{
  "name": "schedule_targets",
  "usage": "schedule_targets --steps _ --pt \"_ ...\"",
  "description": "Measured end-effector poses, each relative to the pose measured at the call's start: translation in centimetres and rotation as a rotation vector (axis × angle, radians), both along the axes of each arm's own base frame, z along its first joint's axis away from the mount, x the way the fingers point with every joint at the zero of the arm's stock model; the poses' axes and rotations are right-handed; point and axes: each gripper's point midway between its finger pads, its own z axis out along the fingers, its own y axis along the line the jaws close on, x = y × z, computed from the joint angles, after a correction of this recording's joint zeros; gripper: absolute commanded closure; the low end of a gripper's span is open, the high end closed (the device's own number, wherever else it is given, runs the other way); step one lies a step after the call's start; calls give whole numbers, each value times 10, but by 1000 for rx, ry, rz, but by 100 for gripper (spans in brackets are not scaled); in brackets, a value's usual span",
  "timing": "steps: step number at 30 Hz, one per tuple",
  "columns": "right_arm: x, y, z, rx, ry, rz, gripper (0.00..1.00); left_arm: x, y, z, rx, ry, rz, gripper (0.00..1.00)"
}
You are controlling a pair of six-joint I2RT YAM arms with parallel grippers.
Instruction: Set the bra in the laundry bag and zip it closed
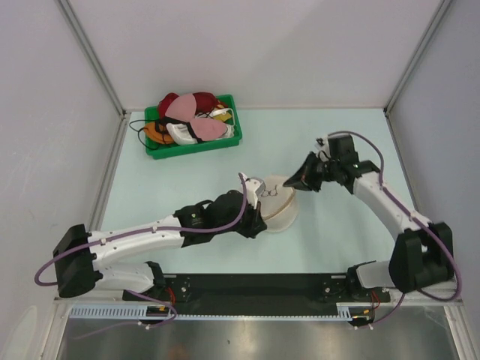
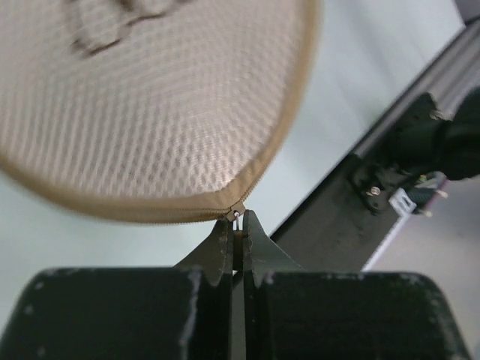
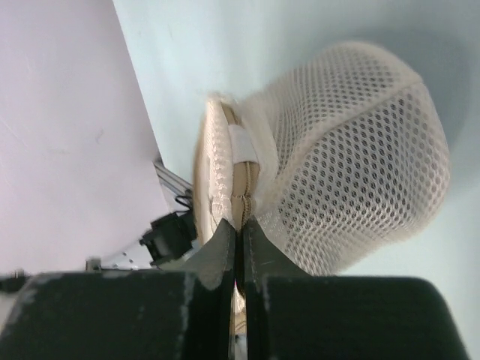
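The cream-white mesh laundry bag is held lid up mid-table between both grippers. My left gripper is at its near-left rim. In the left wrist view it is shut on the small metal zip pull at the edge of the tan-rimmed lid. My right gripper is at the far-right rim. In the right wrist view it is shut on the bag's zip seam, next to the mesh dome. No bra can be seen in the bag; the blurred dark shape on the lid is a drawing of glasses.
A green plastic bin with several red, pink, white and orange bras stands at the back left. Grey walls and metal posts bound the table on the left, right and back. The black base rail runs along the near edge.
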Motion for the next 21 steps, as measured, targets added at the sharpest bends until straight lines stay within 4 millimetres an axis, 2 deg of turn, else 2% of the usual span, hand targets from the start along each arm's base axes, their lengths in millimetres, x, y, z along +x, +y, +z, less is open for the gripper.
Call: schedule_targets --steps 1,2,3,4,5,6,7,8,11,13,16,18,20,21 --pt "9 9 5 0 -14 37 91 -9 -8 3 -16 1 -23 100" --pt "17 16 8 -6 -20 68 82 -14 -14 6 -30 2 -38 100" --pt "18 26 8 -12 -22 105 76 -18 -23 10 -49 7 -49 100" --pt "21 32 8 -22 -22 129 71 -20 -29 10 -57 13 -54 100" --pt "24 35 5 -31 -23 142 60 -20 -34 10 -59 20 -54 100" --pt "28 35 1 -45 -21 151 54 -18 -43 10 -63 25 -52 100" --pt "29 33 -6 -65 -14 149 45 -16 -49 9 -64 30 -47 100" --pt "30 28 -13 -96 -4 138 32 -13 -54 6 -53 36 -44 100" --pt "31 4 -25 -206 -1 90 16 -8 -67 -5 -25 53 -40 100" --pt "26 -15 -25 -297 -21 48 10 -7 -71 -9 -18 61 -42 100" --pt "11 -44 -9 -393 -90 -27 7 -9 -77 -7 -25 70 -56 100" --pt "-8 -61 7 -417 -146 -91 7 -11 -82 -4 -35 76 -72 100" --pt "-28 -67 18 -384 -193 -136 10 -12 -86 -2 -42 83 -80 100" --pt "-39 -68 18 -360 -192 -151 11 -13 -87 -2 -45 88 -84 100"
